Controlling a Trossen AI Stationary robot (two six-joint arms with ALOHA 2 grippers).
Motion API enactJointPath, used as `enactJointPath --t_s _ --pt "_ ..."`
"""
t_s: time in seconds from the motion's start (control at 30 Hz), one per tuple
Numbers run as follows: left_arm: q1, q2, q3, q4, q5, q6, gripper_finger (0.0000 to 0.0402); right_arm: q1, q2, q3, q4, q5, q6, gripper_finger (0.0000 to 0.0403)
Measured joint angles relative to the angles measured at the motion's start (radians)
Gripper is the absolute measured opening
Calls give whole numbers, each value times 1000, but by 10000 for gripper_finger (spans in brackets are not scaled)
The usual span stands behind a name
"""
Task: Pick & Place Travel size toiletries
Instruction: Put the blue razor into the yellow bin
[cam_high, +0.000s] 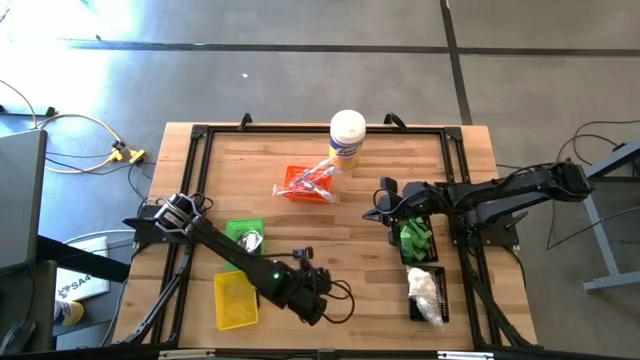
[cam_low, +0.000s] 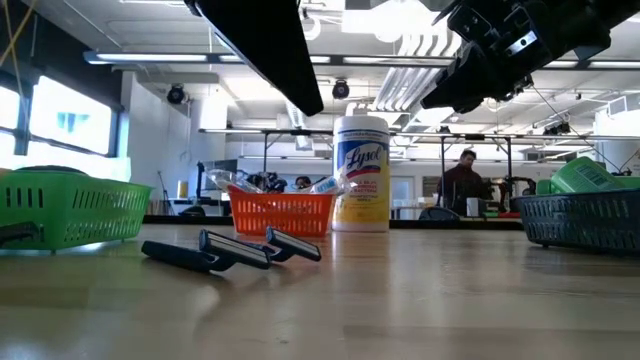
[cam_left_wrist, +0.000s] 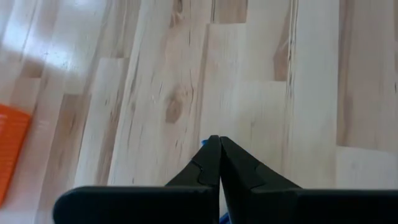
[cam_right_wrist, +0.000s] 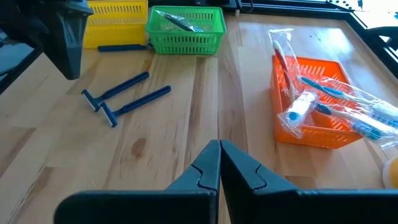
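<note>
My left claw (cam_left_wrist: 219, 146) is clenched tight with nothing between its fingers, hanging over bare planks of the wooden tabletop (cam_high: 330, 240) near the front edge. My right claw (cam_right_wrist: 219, 149) is clenched too, also holding nothing, raised above the tabletop's right-middle part, just beside the far black tray (cam_high: 425, 270).

2 blue razors (cam_right_wrist: 121, 98) lie loose on the wood side by side, close together, between the green tray (cam_right_wrist: 185, 31) and my left arm. In the low view they rest flat in the foreground, heads toward the orange tray (cam_low: 281, 212). A third blue razor lies against the yellow tray (cam_right_wrist: 118, 17).

The orange tray holds clear-wrapped toothbrushes (cam_right_wrist: 336, 102) and a small tube, their ends sticking out over its rim. It sits just beside the white canister (cam_high: 346, 137) with the yellow label, which stands upright near the far edge.

The green tray has a thin dark item lying inside it. The far black tray on the right carries green bottles (cam_high: 413, 238), and the near one white fluffy bits in a clear bag (cam_high: 424, 289).
</note>
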Motion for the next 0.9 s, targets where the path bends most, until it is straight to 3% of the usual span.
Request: enactJointPath --t_s 0.43,0.73,0.9 --pt "5 0 -1 107 48 0 0 0 0 0 0 1 -3 3" --pt "13 -1 21 161 58 256 0 0 0 0 1 1 -3 3" --pt "15 -2 10 92 55 383 0 0 0 0 2 1 -2 3"
